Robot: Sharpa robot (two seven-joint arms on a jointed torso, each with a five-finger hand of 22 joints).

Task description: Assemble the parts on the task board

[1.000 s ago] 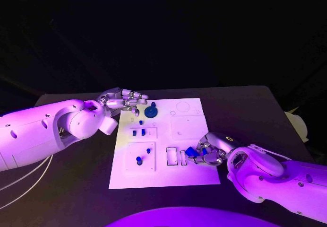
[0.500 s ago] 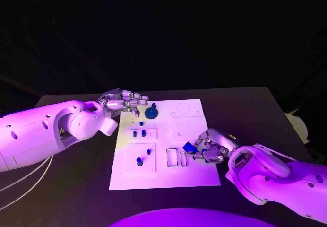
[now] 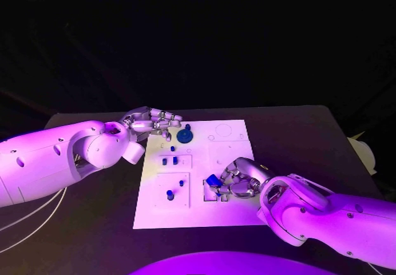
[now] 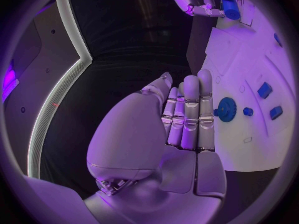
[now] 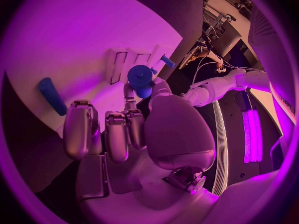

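The white task board (image 3: 231, 154) lies in the middle of the black table (image 3: 305, 132), slightly below the centre of the head view. The right hand (image 3: 235, 180) sits over the lower middle of the board, just right of the frame's centre, and pinches a small blue part (image 3: 214, 180) between thumb and finger; the right wrist view shows that part (image 5: 141, 77) as a rounded blue cap held at the fingertips above the pale slots of the board (image 5: 74, 45). Beneath the hand in the head view are two narrow upright slots (image 3: 208, 192) in the board.

The left hand (image 3: 153, 121) hangs at the board's upper left corner, left of centre in the frame. Its fingers (image 4: 190, 114) lie straight and close together with nothing between them, next to a blue gear (image 3: 185, 136) that rests on the board's upper part. From the left wrist, that gear (image 4: 226, 109) appears just right of the fingers; whether they touch it I cannot tell.

Other blue parts lie on the board's left half: two small blocks (image 3: 168, 161) in a square recess and two pegs (image 3: 170, 195) in a lower recess.
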